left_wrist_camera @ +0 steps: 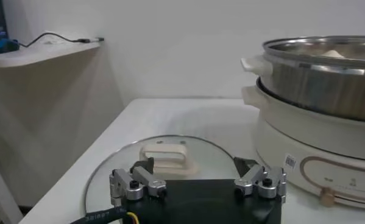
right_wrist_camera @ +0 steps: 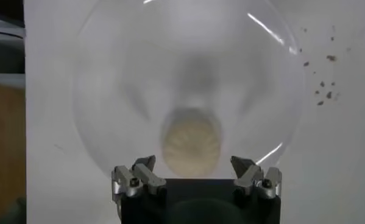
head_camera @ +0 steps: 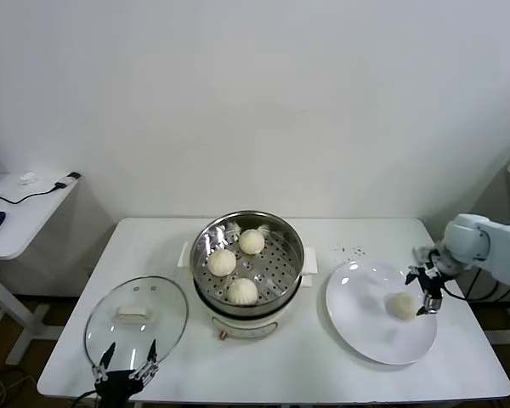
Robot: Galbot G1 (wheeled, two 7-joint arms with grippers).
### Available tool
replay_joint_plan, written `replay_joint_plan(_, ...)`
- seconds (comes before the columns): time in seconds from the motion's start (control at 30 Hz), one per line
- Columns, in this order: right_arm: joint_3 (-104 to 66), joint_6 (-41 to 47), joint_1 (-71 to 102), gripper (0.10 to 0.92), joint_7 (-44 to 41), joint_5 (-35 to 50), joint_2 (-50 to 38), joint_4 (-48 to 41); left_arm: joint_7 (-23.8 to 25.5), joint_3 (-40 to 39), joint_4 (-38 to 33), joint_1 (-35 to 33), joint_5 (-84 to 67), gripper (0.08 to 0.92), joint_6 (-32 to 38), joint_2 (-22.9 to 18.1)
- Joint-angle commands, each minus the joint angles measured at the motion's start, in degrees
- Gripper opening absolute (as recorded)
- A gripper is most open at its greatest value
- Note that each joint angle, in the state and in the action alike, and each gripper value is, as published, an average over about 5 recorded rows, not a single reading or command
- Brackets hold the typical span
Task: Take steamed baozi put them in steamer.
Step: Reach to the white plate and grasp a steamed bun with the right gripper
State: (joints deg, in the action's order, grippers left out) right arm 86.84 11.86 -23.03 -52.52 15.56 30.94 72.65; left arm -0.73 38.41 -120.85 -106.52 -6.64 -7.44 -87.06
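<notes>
Right hand (head_camera: 426, 293), fingers apart, hovers over the last bun (head_camera: 402, 305) on the plate (head_camera: 361, 327). Three buns (head_camera: 222, 263) sit in the steamer (head_camera: 238, 316). Left hand (head_camera: 126, 359), also apart, waits beside the lid (head_camera: 166, 304).

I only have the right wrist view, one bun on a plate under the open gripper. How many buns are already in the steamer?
Observer: Three baozi sit on the tray in the steamer.
Operator: Where's the steamer from the plate?
Observer: To the robot's left of the plate, close by at table centre.
Operator: And the left gripper?
Observer: The left gripper hangs open at the table's near edge, over the glass lid.
</notes>
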Motion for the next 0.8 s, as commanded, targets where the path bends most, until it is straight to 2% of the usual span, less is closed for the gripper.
replay_joint_plan(0.03, -7.62, 2.05, 9.55, 0.823, 1.83, -3.03, -0.15, -2.11, 0.00, -0.11, 0.18, 0.07, 0.13, 0.823, -0.08, -0.02)
replay_joint_plan(0.53, -9.14, 2.26, 9.66, 0.812, 2.91, -3.32, 0.47, -1.32, -0.14, -0.28, 0.01, -0.03, 0.20, 0.823, -0.05, -0.01)
replay_joint_plan(0.8, -9.01, 2.23, 7.61, 0.678, 2.58, -2.95, 0.07, -0.28, -0.26, -0.87, -0.35, -0.25, 0.49, 0.823, 0.17, -0.04)
